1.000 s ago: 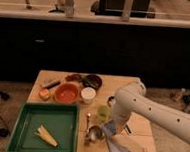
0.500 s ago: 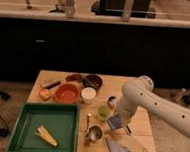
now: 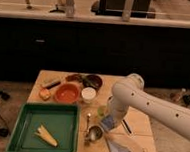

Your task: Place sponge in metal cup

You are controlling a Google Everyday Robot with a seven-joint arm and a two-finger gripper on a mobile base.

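Observation:
The metal cup (image 3: pixel 92 134) stands near the table's front edge, just right of the green tray. My gripper (image 3: pixel 106 124) hangs from the white arm (image 3: pixel 136 99), close above and to the right of the cup. A pale bluish piece shows at its tip; I cannot tell whether it is the sponge or part of the gripper. A small orange block (image 3: pixel 45 94) that could be a sponge lies at the table's left, beside the red bowl.
A green tray (image 3: pixel 28 135) holds a yellow item (image 3: pixel 47 135). A red bowl (image 3: pixel 67 93), white cup (image 3: pixel 88 93), dark bowl (image 3: pixel 93 81) and green cup (image 3: pixel 101 111) stand behind the metal cup. A blue cloth (image 3: pixel 118 150) lies at front right.
The arm has swung and the gripper has moved a little left and up, closer to the metal cup. The things on the table have not moved.

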